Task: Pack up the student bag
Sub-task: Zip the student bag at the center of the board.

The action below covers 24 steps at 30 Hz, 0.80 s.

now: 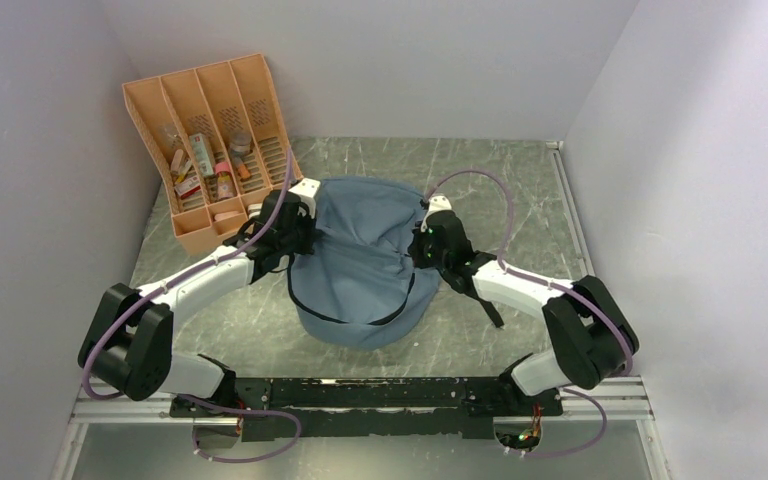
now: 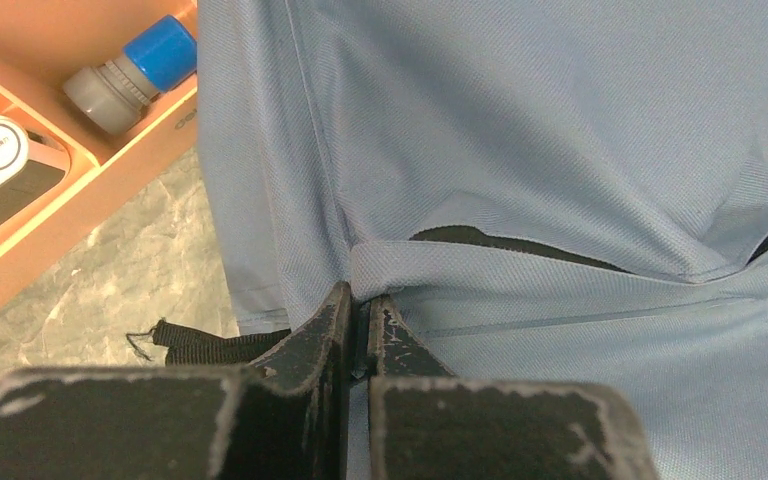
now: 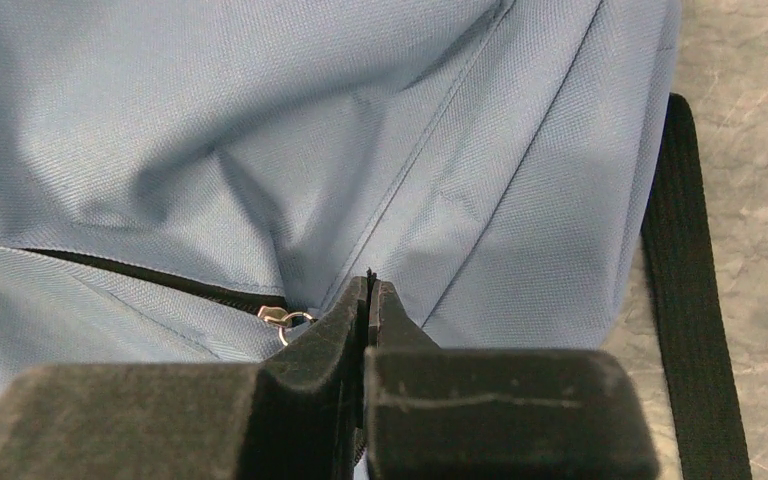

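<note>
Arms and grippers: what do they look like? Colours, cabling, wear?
The left arm and right arm both have white links with bulky black joint housings. A thin lilac cable loops along each. The left gripper and right gripper are matte black and taper to wedge-shaped tips. The left one's edges are scuffed pale, the right's less so.

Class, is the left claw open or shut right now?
Shut. In the left wrist view the left claw has its fingers pressed together on a fold of the student bag.

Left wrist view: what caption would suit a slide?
The left gripper pinches a fabric fold of the grey-blue student bag, beside the orange organizer.
</note>
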Motion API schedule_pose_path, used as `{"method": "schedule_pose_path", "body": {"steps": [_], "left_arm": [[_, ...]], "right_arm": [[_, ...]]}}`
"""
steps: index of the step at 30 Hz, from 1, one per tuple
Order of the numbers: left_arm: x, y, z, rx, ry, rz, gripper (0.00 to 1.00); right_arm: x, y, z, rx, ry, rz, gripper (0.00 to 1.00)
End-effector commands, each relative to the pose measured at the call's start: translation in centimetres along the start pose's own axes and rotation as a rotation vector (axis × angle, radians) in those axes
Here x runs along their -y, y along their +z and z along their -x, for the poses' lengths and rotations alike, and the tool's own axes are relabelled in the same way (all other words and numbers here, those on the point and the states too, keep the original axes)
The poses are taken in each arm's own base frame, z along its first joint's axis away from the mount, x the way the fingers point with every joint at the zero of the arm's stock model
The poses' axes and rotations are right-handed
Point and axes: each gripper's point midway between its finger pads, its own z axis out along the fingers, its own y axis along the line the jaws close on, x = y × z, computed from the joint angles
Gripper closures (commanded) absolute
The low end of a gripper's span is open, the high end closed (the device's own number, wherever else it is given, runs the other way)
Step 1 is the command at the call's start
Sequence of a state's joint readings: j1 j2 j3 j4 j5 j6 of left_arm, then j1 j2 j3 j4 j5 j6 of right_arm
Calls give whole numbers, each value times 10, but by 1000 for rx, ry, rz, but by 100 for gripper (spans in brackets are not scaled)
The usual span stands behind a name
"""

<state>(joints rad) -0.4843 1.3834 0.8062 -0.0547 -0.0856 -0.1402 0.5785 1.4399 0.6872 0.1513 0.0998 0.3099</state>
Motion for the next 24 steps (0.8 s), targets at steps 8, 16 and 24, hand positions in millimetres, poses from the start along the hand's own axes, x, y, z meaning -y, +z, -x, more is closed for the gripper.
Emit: {"method": "schedule_pose_path", "body": {"steps": [8,16,24], "left_arm": [[5,1,25,75,18,-107,75],[-5,-29,67,223,-38,-39,42],[-31,-46,85,214,-184,134,34]], "right_arm": [[11,4,0,-4,-14,-8,86],[15,-37,68,247,20,-54,64],[22,-75,99,399,114,-89,62]]}}
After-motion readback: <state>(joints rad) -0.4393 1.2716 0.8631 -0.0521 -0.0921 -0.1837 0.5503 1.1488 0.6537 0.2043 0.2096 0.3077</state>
